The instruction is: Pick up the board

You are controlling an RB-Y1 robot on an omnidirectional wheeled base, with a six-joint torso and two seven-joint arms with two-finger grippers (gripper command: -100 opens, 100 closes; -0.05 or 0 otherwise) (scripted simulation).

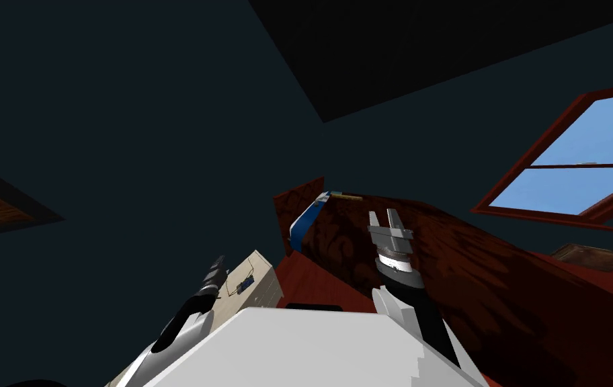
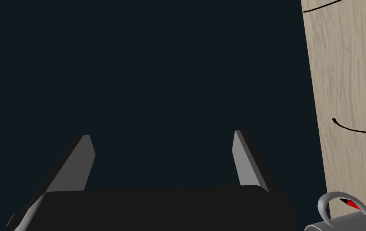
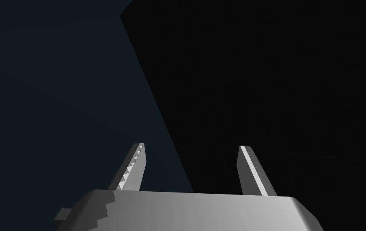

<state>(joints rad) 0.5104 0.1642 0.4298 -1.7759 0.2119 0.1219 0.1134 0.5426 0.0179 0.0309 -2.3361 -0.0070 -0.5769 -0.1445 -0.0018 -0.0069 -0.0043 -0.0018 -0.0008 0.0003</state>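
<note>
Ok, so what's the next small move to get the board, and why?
Probably swing the left gripper back over the pale wood counter, toward the small blue thing there, likely the board. The right gripper hangs open and empty over the dark red table, its wrist camera facing dark surfaces. The left gripper, open too, is by a pale wood top.

Left gripper [image 2: 161, 134]: jaws apart, nothing between them, open dark space ahead. Pale wooden counter [image 2: 350, 100] runs close along one side, with a grey mug [image 2: 340, 218] near the gripper body. Right gripper [image 1: 384, 216]: jaws apart, hanging free above the dark red counter [image 1: 500, 289].
</note>
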